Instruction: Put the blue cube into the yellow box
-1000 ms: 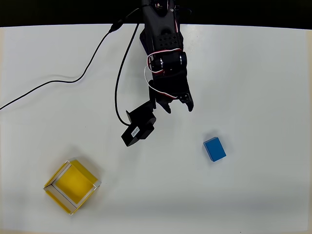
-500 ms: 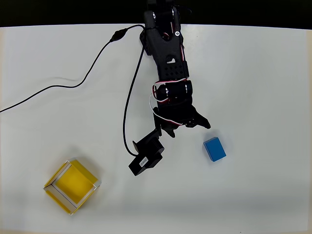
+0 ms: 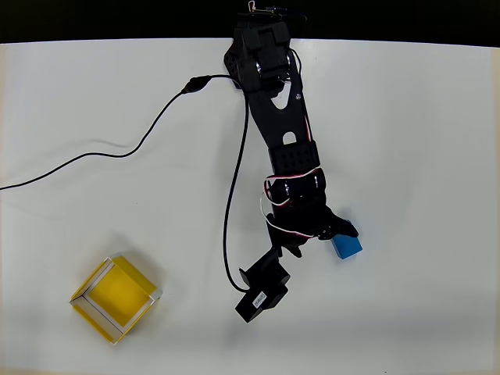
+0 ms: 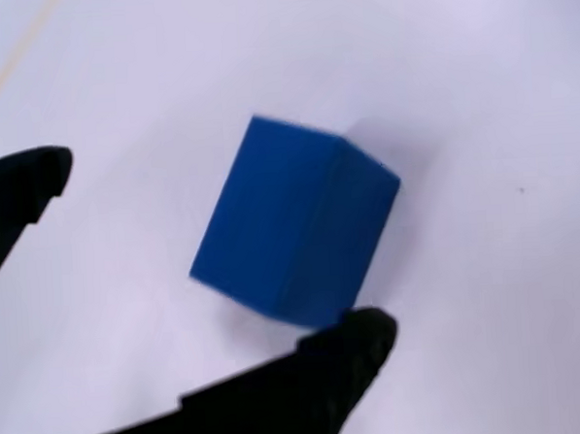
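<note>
The blue cube (image 3: 348, 248) rests on the white table at the right of centre in the overhead view, its upper left part covered by my gripper (image 3: 323, 238). In the wrist view the blue cube (image 4: 295, 226) stands between the two black fingertips (image 4: 359, 335) of the gripper (image 4: 200, 256), which is open; the lower fingertip is close to the cube's bottom corner, the other stands well apart. The yellow box (image 3: 87, 304) sits far off at the lower left, open-topped and with nothing in it.
A black cable (image 3: 117, 152) snakes across the left half of the table from the arm's base. The black wrist camera block (image 3: 262, 293) hangs below the gripper. The table's far edge (image 3: 391, 41) borders a dark strip.
The arm has stretched forward and to the right across the table. The gripper went from well short of the blue cube to just above it. Cube and box have not moved.
</note>
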`<act>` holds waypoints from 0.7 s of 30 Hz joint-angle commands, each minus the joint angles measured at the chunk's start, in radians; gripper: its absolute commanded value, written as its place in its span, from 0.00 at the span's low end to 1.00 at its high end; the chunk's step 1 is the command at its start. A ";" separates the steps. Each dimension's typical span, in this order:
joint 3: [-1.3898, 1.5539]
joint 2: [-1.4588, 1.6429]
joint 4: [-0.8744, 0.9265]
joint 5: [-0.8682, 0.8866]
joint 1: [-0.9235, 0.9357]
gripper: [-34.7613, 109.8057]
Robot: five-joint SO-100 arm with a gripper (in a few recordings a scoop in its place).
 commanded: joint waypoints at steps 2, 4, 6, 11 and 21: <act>-0.163 -0.017 -0.020 -0.002 -0.051 0.64; -0.173 -0.049 -0.038 0.006 -0.063 0.64; -0.178 -0.080 -0.051 0.008 -0.075 0.64; -0.184 -0.143 -0.080 0.025 -0.104 0.64; -0.186 -0.221 -0.130 0.057 -0.146 0.63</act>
